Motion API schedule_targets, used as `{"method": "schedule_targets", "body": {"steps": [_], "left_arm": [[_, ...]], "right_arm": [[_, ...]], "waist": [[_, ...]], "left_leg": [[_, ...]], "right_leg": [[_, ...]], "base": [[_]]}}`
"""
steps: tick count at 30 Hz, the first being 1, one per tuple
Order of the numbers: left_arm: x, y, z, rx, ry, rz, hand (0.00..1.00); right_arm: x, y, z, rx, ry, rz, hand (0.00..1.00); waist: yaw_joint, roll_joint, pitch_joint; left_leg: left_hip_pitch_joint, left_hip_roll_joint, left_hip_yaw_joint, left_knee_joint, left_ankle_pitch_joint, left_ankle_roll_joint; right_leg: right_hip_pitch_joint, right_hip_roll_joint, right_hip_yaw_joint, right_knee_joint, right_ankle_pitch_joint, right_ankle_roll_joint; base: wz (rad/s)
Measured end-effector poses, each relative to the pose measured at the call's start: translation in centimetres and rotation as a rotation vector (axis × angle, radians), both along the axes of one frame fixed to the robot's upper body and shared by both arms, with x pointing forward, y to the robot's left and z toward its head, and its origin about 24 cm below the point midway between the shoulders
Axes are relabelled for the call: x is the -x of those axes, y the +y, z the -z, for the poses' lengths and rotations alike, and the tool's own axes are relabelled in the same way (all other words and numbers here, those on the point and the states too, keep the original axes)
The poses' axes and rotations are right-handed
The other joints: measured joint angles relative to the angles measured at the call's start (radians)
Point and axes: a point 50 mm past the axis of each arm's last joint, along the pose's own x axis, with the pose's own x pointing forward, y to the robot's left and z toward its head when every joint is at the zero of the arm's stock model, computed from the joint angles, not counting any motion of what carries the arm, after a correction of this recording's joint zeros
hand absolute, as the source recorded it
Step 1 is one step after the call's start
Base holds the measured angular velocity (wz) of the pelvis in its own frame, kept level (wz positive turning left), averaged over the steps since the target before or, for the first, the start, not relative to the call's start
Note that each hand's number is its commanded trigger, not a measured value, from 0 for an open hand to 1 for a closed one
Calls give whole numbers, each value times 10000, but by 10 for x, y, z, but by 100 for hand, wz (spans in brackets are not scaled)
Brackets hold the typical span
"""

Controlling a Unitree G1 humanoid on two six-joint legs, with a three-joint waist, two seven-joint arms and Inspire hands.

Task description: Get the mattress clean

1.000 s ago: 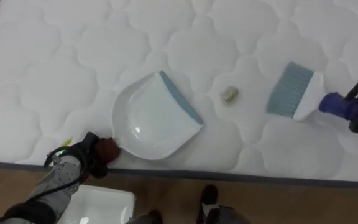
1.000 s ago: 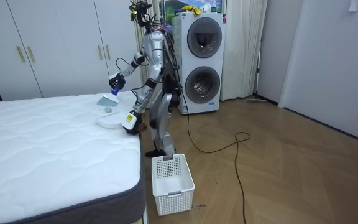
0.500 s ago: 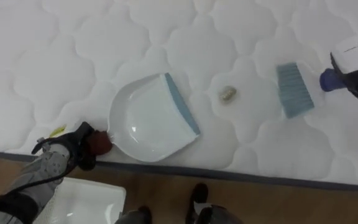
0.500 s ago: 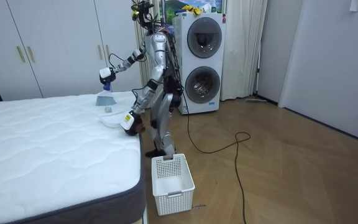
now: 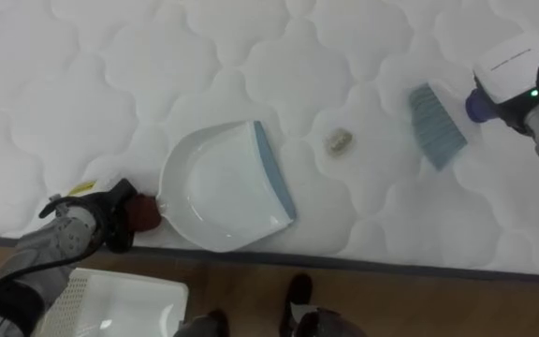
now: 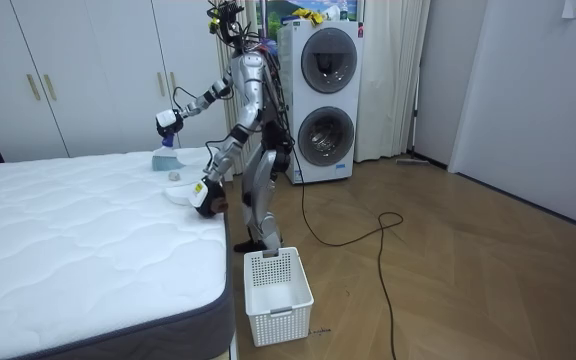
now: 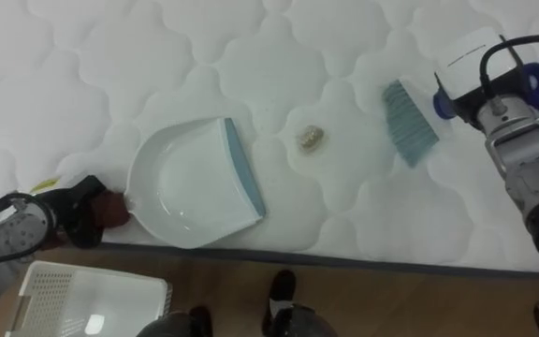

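Sweeping too fast could flick the scrap [image 5: 339, 141], lying on the bed [image 5: 157, 75] between brush [image 5: 436, 124] and dustpan [image 5: 223, 201], past the pan's lip, since your right hand [image 7: 494, 108] clenches the brush while your left hand [image 5: 101, 223], curled round the dustpan's handle, merely steadies it.

It was a home bedroom: a white quilted bed [image 6: 78, 225], white wardrobe doors [image 6: 88, 75] behind it, stacked laundry machines [image 6: 325, 100] in the corner, wood flooring [image 6: 468, 270] underfoot.
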Motion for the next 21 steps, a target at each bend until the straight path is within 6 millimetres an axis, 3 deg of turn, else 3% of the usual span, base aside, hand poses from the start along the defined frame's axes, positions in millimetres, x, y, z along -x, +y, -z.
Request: {"method": "schedule_targets", "body": {"steps": [5, 11, 21], "left_arm": [[-2, 2, -3, -73, -50, -1, 100], [-5, 7, -9, -199, -10, -75, 100], [-17, 8, -24, -769, -158, 245, 100]], "right_arm": [[-1, 2, -4, -17, -225, 45, 100], [-3, 4, -7, -211, -478, 95, 100], [-5, 31, -10, -287, -550, -538, 100]], "waist": [[-34, 299, -15], [15, 480, -23], [22, 515, -34]], "left_leg": [[-107, -15, 5, 6, -1, -1], [-128, 5, -8, 31, 7, -26], [-134, 124, 14, 26, 5, -39]], "right_leg": [[-77, -3, -49, -31, 21, -30], [-61, 56, -104, -99, 44, -76], [-55, 64, -200, -145, 59, -112]], "base": [[0], [-1], [-1]]}}
